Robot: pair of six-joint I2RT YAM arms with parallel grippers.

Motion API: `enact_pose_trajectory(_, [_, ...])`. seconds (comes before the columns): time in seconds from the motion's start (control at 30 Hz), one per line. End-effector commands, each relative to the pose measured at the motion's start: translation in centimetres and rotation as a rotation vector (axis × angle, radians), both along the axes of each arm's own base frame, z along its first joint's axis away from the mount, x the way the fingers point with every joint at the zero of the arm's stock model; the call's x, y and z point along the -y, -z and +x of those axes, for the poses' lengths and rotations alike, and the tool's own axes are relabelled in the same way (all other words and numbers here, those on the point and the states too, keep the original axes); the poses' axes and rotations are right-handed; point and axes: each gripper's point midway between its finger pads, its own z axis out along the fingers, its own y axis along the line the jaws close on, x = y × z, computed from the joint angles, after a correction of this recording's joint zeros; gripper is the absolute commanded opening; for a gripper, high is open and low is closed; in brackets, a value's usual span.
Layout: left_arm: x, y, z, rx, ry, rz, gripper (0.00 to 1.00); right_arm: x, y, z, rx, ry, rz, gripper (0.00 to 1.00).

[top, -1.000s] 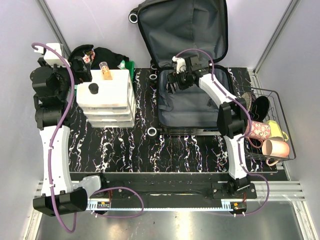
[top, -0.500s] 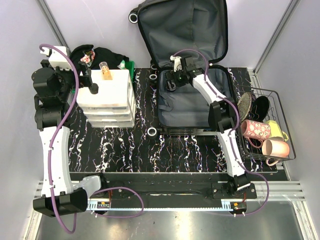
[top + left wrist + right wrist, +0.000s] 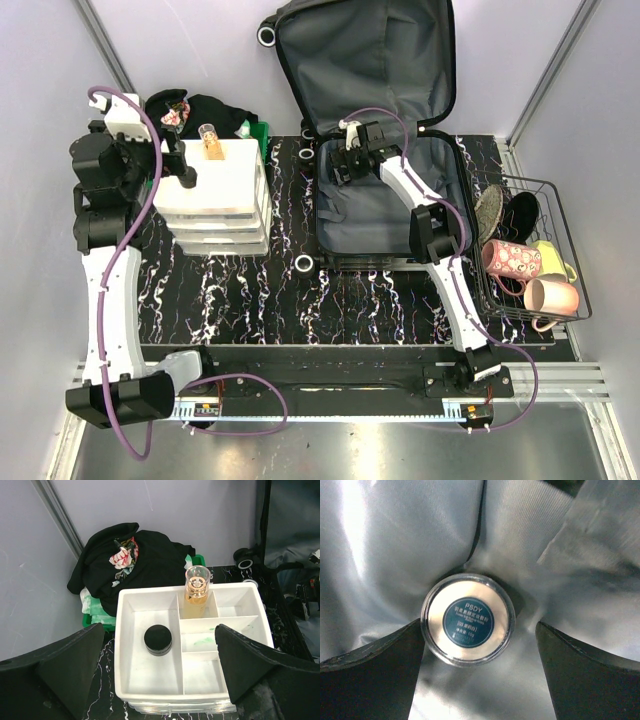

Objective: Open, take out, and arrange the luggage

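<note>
The hard-shell luggage (image 3: 385, 60) lies open at the far centre of the black, white-veined counter (image 3: 250, 290), lid raised toward the back wall, its creased grey fabric lining exposed. Inside the base, the right tool (image 3: 342, 165) stands spread either side of one small round jar (image 3: 468, 618), clear-rimmed with a teal label. The left tool (image 3: 159, 630), likewise spread, hangs above a white plastic divided tray (image 3: 150, 680) holding two items: one black-capped round pot (image 3: 158, 640) and one clear glass tube (image 3: 196, 592) of amber liquid.
</note>
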Motion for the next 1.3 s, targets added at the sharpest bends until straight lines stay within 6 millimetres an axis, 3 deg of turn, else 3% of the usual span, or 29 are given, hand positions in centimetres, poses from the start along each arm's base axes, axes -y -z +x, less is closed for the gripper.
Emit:
enact_pose_trajectory(0.0, [0.2, -0.6, 0.7, 0.029, 0.019, 0.011, 0.99, -0.2, -1.8, 2.4, 0.102, 0.032, 0.011, 1.00])
enact_pose_trajectory(0.2, [0.1, -0.8, 1.5, 0.030, 0.027, 0.018, 0.99, -0.6, -2.1, 2.8, 0.134, 0.022, 0.001, 0.93])
enact_pose_trajectory(0.33, [0.2, -1.2, 2.0, 0.041, 0.042, 0.029, 0.99, -0.3, -2.4, 2.9, 0.140, 0.035, -0.012, 0.80])
enact_pose_trajectory(0.43, [1.3, -1.4, 1.9, 0.050, 0.114, 0.060, 0.99, -0.5, -4.1, 2.3, 0.142, 0.010, 0.012, 0.64])
enact_pose_trajectory(0.47, [1.7, -1.7, 1.8, 0.057, 0.137, 0.073, 0.99, -0.5, -5.3, 2.0, 0.149, 0.000, 0.022, 0.53])
enact_pose_trajectory(0.53, [2.8, -1.7, 1.6, 0.063, 0.214, 0.104, 0.99, -0.7, -6.8, 1.4, 0.155, -0.022, 0.034, 0.44])
enact_pose_trajectory(0.57, [3.9, -2.0, 1.4, 0.072, 0.285, 0.117, 0.99, -0.3, -8.6, 1.1, 0.169, -0.028, 0.046, 0.41])
enact_pose_trajectory(0.63, [5.1, -2.1, 1.1, 0.089, 0.374, 0.168, 0.99, 0.0, -9.9, 0.2, 0.158, -0.052, 0.069, 0.36])
enact_pose_trajectory(0.67, [6.3, -2.5, 0.7, 0.108, 0.448, 0.175, 0.99, 0.7, -12.6, 0.1, 0.189, -0.049, 0.087, 0.33])
enact_pose_trajectory(0.73, [7.6, -2.7, 0.5, 0.131, 0.535, 0.204, 0.99, 1.2, -14.4, -0.8, 0.181, -0.073, 0.116, 0.30])
enact_pose_trajectory(0.77, [8.8, -2.8, -0.1, 0.150, 0.616, 0.215, 0.99, 1.6, -16.9, -1.3, 0.203, -0.080, 0.138, 0.29])
enact_pose_trajectory(0.8, [9.4, -2.8, -0.1, 0.166, 0.660, 0.246, 0.99, 2.4, -17.6, -1.8, 0.187, -0.082, 0.150, 0.27])
enact_pose_trajectory(0.87, [10.5, -2.8, -0.2, 0.188, 0.710, 0.279, 0.99, 2.6, -21.0, -3.4, 0.202, -0.134, 0.198, 0.24])
enact_pose_trajectory(0.9, [11.5, -2.6, -0.4, 0.214, 0.775, 0.319, 0.99, 2.9, -21.5, -4.5, 0.171, -0.157, 0.210, 0.23])
enact_pose_trajectory(0.93, [12.1, -2.5, -0.7, 0.231, 0.816, 0.340, 0.99, 2.3, -23.7, -6.3, 0.175, -0.239, 0.259, 0.23])
enact_pose_trajectory(1.0, [14.1, -1.9, -1.4, 0.278, 0.926, 0.408, 0.99, 2.1, -24.4, -9.3, 0.100, -0.311, 0.294, 0.22])
enact_pose_trajectory(1.03, [14.7, -1.5, -1.6, 0.287, 0.955, 0.433, 0.99, 1.3, -26.2, -11.7, 0.094, -0.411, 0.342, 0.22])
enact_pose_trajectory(1.13, [17.3, 0.6, -2.4, 0.318, 1.060, 0.552, 0.99, 0.4, -27.8, -17.2, -0.018, -0.549, 0.444, 0.22])
enact_pose_trajectory(1.27, [20.2, 4.3, -3.6, 0.367, 1.172, 0.690, 0.99, -0.3, -29.0, -22.7, -0.120, -0.665, 0.515, 0.22])
